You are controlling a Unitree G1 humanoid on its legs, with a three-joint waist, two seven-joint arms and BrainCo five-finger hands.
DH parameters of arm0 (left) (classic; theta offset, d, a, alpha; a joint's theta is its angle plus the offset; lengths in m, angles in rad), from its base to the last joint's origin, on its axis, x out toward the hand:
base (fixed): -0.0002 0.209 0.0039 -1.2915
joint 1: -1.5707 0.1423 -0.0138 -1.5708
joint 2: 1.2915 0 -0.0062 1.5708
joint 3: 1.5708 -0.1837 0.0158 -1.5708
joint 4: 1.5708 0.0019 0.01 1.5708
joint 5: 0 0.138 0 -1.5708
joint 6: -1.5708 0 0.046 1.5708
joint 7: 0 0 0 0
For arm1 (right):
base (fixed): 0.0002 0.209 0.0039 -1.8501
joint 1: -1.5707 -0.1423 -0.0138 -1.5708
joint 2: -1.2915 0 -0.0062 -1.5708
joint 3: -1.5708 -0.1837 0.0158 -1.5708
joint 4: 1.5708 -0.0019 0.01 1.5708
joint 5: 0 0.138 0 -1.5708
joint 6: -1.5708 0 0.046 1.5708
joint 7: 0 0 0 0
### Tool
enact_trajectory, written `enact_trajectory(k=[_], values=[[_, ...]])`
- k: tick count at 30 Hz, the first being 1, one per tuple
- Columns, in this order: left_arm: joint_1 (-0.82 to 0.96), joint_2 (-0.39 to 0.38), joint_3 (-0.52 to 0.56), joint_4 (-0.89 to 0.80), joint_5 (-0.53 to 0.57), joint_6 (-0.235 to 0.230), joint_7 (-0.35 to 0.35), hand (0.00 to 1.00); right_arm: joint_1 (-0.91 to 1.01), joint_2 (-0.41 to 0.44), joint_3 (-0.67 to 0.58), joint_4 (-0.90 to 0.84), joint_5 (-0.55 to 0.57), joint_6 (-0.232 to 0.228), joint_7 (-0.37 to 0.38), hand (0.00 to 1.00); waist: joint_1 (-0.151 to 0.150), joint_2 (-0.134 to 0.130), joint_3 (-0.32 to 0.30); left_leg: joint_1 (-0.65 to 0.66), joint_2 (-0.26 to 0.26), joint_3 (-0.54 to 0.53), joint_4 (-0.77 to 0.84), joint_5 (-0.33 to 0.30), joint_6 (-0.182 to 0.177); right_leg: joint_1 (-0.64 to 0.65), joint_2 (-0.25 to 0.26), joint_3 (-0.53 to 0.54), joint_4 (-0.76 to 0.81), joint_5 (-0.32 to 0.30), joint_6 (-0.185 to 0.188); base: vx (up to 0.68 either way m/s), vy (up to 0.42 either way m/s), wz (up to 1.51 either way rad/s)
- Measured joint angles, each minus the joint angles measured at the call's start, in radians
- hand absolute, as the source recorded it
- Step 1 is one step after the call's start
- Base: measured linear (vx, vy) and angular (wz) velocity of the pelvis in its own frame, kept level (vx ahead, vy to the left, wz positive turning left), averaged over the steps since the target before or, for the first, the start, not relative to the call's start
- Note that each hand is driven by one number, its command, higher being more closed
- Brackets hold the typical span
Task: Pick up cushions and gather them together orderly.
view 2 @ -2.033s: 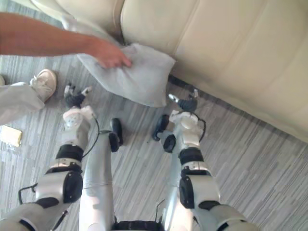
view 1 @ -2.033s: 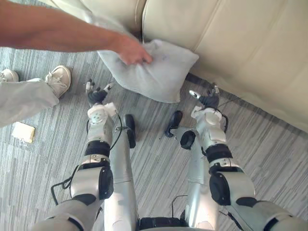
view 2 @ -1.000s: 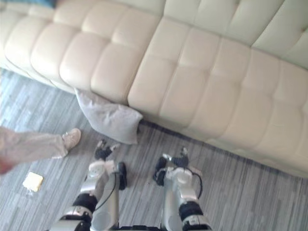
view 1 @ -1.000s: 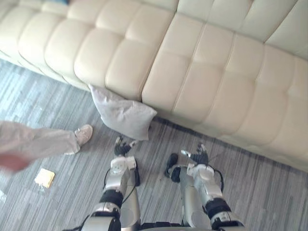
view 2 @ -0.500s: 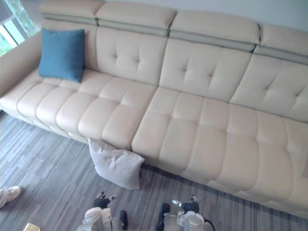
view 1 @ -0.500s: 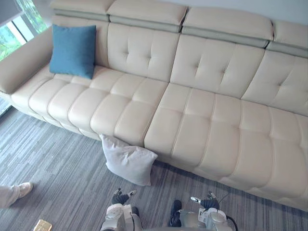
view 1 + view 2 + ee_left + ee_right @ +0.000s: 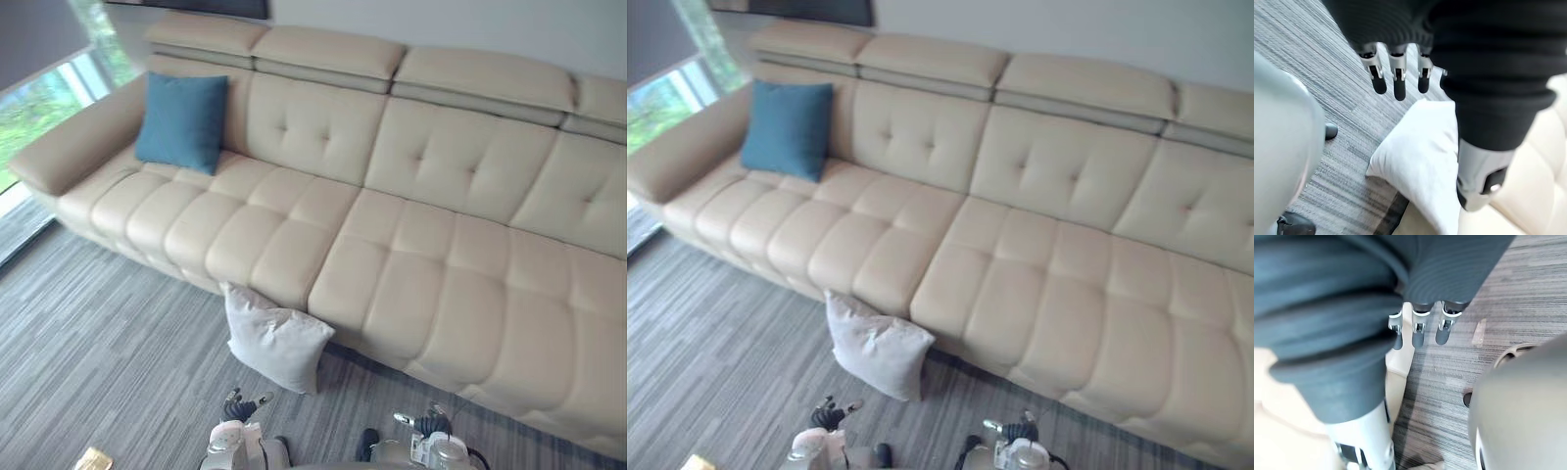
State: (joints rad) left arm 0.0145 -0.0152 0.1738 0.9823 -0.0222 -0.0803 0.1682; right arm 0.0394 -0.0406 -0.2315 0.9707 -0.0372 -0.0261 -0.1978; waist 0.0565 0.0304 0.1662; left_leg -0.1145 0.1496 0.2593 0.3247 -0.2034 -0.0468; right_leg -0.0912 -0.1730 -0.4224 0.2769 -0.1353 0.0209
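Observation:
A white cushion point(image 7: 277, 338) stands on the floor, leaning against the front of the sofa near its middle. A blue cushion point(image 7: 183, 122) rests upright on the sofa seat at the far left, against the backrest. My left hand point(image 7: 240, 404) hangs low just in front of the white cushion, apart from it, fingers point(image 7: 1396, 73) straight and empty. The left wrist view looks past them onto the white cushion point(image 7: 1420, 156). My right hand point(image 7: 426, 423) hangs low to the right, open over the carpet, its fingers point(image 7: 1418, 328) holding nothing.
A long cream sofa point(image 7: 421, 245) spans the view, with its armrest point(image 7: 69, 147) at the left by a window. Grey striped carpet point(image 7: 108, 362) lies in front. A small yellow item point(image 7: 93, 458) lies on the floor at the lower left.
The camera has tilted up, bringing the whole sofa and the blue cushion into view. A person's hand let go of the white cushion and the person left. My hands have risen.

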Motion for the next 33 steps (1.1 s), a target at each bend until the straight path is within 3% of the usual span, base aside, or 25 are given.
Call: enact_trajectory(k=[2, 4, 5, 6, 9, 12, 13, 14, 15, 16, 18, 20, 22, 23, 24, 25, 26, 28, 31, 33], values=[[0.002, 0.012, -0.007, 0.008, 0.0, 0.001, 0.002, 0.0, 0.002, -0.001, -0.001, -0.001, 0.0, 0.004, -0.002, 0.0, -0.007, -0.003, 0.0, -0.007, 0.032, 0.111, 0.008, -0.003, -0.001, -0.006, -0.029, -0.019, 0.0, 0.0, 0.003, -0.03, 0.092, 0.47], [0.002, 0.023, -0.008, 0.013, 0.0, 0.001, 0.003, 0.0, 0.002, -0.009, -0.001, 0.003, 0.001, 0.011, -0.003, 0.0, -0.008, 0.001, -0.001, -0.024, 0.062, 0.126, 0.038, -0.004, 0.004, -0.027, -0.049, -0.013, 0.004, 0.012, 0.029, 0.01, 0.171, 0.18], [0.013, 0.038, -0.015, 0.032, 0.0, 0.005, 0.003, 0.0, -0.011, -0.011, 0.0, 0.012, 0.0, 0.014, -0.005, 0.0, -0.011, -0.001, -0.006, -0.011, 0.029, 0.142, -0.002, 0.005, -0.02, -0.025, -0.073, 0.0, -0.017, 0.036, 0.073, 0.05, 0.157, 0.04], [0.017, 0.046, -0.022, 0.035, 0.0, 0.005, 0.004, 0.0, -0.012, -0.007, 0.002, 0.016, 0.0, 0.014, -0.004, 0.0, -0.012, -0.006, -0.007, -0.004, 0.014, 0.143, -0.018, 0.014, -0.02, -0.016, -0.079, -0.002, -0.035, 0.049, 0.081, 0.07, 0.173, 0.14], [0.014, 0.069, -0.065, 0.049, 0.001, 0.006, 0.003, 0.0, -0.015, -0.017, -0.001, 0.041, 0.0, 0.019, -0.005, 0.0, -0.017, -0.014, -0.011, 0.007, -0.047, 0.135, -0.036, 0.029, 0.004, 0.012, -0.117, -0.015, -0.083, 0.096, 0.107, 0.16, 0.192, 0.23], [0.013, 0.072, -0.109, 0.052, 0.016, 0.005, 0.002, 0.0, -0.02, -0.026, -0.001, 0.049, 0.0, 0.019, -0.005, 0.0, -0.023, -0.012, -0.01, 0.036, -0.106, 0.136, -0.038, -0.007, 0.049, 0.004, -0.192, -0.002, 0.003, 0.085, 0.116, 0.11, 0.181, 0.13], [0.012, 0.074, -0.121, 0.052, 0.021, 0.004, 0.002, 0.0, -0.025, -0.026, 0.0, 0.046, 0.0, 0.019, -0.005, 0.0, -0.022, -0.017, -0.004, 0.049, -0.119, 0.139, -0.041, -0.024, 0.055, -0.028, -0.218, 0.017, 0.085, 0.079, 0.084, 0.1, 0.248, -0.07], [0.012, 0.076, -0.123, 0.052, 0.022, 0.004, 0.001, 0.0, -0.041, -0.03, 0.003, 0.046, 0.0, 0.02, -0.005, 0.0, -0.022, -0.013, 0.0, 0.069, -0.13, 0.142, -0.041, -0.039, 0.063, -0.083, -0.244, 0.052, 0.208, 0.076, -0.017, 0.07, 0.21, -0.14], [0.013, 0.077, -0.123, 0.051, 0.021, 0.004, 0.001, 0.0, -0.053, -0.032, 0.01, 0.043, -0.001, 0.02, -0.004, 0.0, -0.025, -0.011, 0.008, 0.088, -0.136, 0.144, -0.045, -0.048, 0.07, -0.111, -0.256, 0.081, 0.286, 0.095, -0.073, 0.05, 0.203, -0.12], [0.016, 0.076, -0.125, 0.048, 0.022, 0.004, 0.001, 0.0, -0.06, -0.03, 0.014, 0.041, -0.002, 0.02, -0.004, 0.0, -0.033, -0.015, 0.016, 0.123, -0.144, 0.145, -0.061, -0.054, 0.08, -0.15, -0.256, 0.129, 0.373, 0.088, -0.076, 0.1, 0.143, -0.02], [0.016, 0.087, -0.121, 0.048, 0.021, 0.005, 0.001, 0.0, -0.063, -0.006, 0.026, 0.032, -0.002, 0.018, -0.005, 0.0, -0.044, -0.032, 0.023, 0.161, -0.147, 0.14, -0.087, -0.063, 0.093, -0.193, -0.173, 0.183, 0.497, 0.001, -0.042, 0.14, 0.067, 0.07], [0.014, 0.088, -0.114, 0.049, 0.022, 0.007, 0.0, 0.0, -0.069, 0.01, 0.045, 0.028, -0.001, 0.016, -0.001, 0.0, -0.052, -0.044, 0.028, 0.192, -0.146, 0.132, -0.117, -0.061, 0.091, -0.212, -0.036, 0.174, 0.481, -0.082, -0.018, 0.21, -0.011, 0.18], [0.01, 0.079, -0.1, 0.049, 0.022, 0.009, -0.001, 0.0, -0.071, 0.015, 0.042, 0.027, 0.0, 0.013, 0.0, 0.0, -0.055, -0.04, 0.03, 0.209, -0.151, 0.114, -0.133, -0.061, 0.089, -0.227, 0.055, 0.163, 0.392, -0.092, -0.012, 0.29, -0.033, 0.38], [0.008, 0.069, -0.078, 0.048, 0.023, 0.011, -0.003, 0.0, -0.067, 0.024, 0.036, 0.025, 0.0, 0.013, -0.001, 0.0, -0.057, -0.048, 0.026, 0.211, -0.164, 0.083, -0.132, -0.061, 0.089, -0.216, 0.1, 0.203, 0.303, -0.07, -0.035, 0.27, -0.055, 0.73], [0.004, 0.065, -0.072, 0.046, 0.03, 0.01, -0.006, 0.0, -0.058, 0.03, 0.031, 0.023, 0.002, 0.011, -0.001, 0.0, -0.059, -0.064, 0.021, 0.217, -0.182, 0.056, -0.129, -0.063, 0.086, -0.201, 0.115, 0.238, 0.239, -0.054, -0.078, 0.31, -0.094, 0.85], [-0.006, 0.044, -0.057, 0.048, 0.044, 0.011, -0.007, 0.0, -0.055, 0.028, 0.017, 0.024, 0.007, 0.009, 0.0, 0.0, -0.06, -0.045, 0.025, 0.228, -0.178, 0.023, -0.128, -0.077, 0.064, -0.166, 0.123, 0.246, 0.211, -0.084, -0.099, 0.32, -0.083, 0.72], [-0.013, 0.019, -0.033, 0.046, 0.053, 0.011, -0.014, 0.0, -0.054, 0.022, -0.001, 0.023, 0.013, 0.011, 0.0, 0.0, -0.051, -0.021, 0.023, 0.217, -0.159, -0.001, -0.097, -0.084, 0.053, -0.138, 0.127, 0.225, 0.19, -0.084, -0.101, 0.32, -0.081, 0.56], [-0.015, 0.007, -0.025, 0.04, 0.061, 0.012, -0.018, 0.0, -0.055, 0.022, -0.004, 0.021, 0.018, 0.011, -0.001, 0.0, -0.053, -0.011, 0.03, 0.202, -0.125, -0.016, -0.01, -0.102, 0.022, -0.085, 0.142, 0.204, 0.153, -0.085, -0.103, 0.24, -0.073, 0.39], [-0.008, -0.007, 0.007, -0.009, 0.061, 0.013, -0.019, 0.0, -0.039, 0.033, -0.001, 0.001, 0.018, 0.019, -0.003, 0.0, -0.041, -0.017, 0.037, 0.096, -0.031, -0.005, 0.322, -0.143, -0.012, 0.032, 0.181, 0.222, 0.08, -0.098, -0.124, 0.23, -0.048, 0.05], [-0.009, -0.008, 0.006, -0.028, 0.06, 0.014, -0.019, 0.0, -0.047, 0.043, 0.0, -0.015, 0.02, 0.018, -0.007, 0.0, -0.033, -0.017, 0.037, 0.041, 0.026, -0.015, 0.369, -0.156, -0.024, 0.054, 0.192, 0.255, 0.08, -0.103, -0.126, 0.12, 0.024, -0.56]])
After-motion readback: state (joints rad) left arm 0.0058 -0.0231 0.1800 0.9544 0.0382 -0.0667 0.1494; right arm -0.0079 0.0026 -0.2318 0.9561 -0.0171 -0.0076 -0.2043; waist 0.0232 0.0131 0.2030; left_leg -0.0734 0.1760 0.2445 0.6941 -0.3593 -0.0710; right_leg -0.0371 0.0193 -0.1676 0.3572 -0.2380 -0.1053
